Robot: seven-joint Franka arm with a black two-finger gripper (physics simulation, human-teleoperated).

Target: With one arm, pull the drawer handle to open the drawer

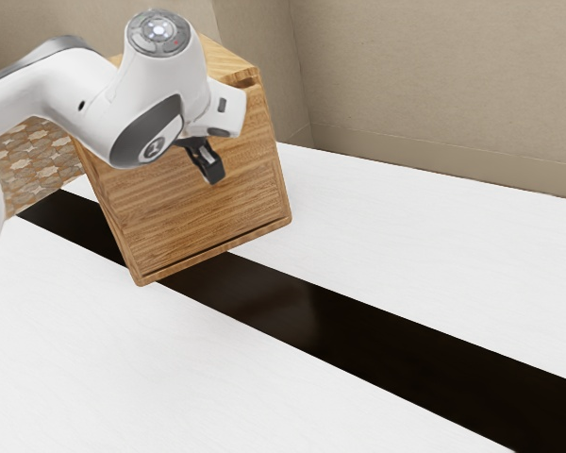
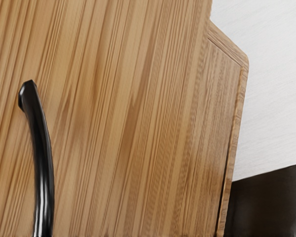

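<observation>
At the upper left of the exterior view, the light oak box-shaped wooden cabinet (image 1: 203, 222) stands on the white wood-grain desk (image 1: 424, 236). Its lower edge borders a wide black band (image 1: 358, 330) that crosses the desk diagonally. The white jointed robot arm (image 1: 94, 94) reaches across the cabinet's face, with the black two-finger tool (image 1: 209, 167) close against the wood. Whether the tool is wide or narrow cannot be told. At the lower left of the wrist view, the curved glossy black drawer handle (image 2: 41, 168) stands on the oak drawer front (image 2: 138, 98).
</observation>
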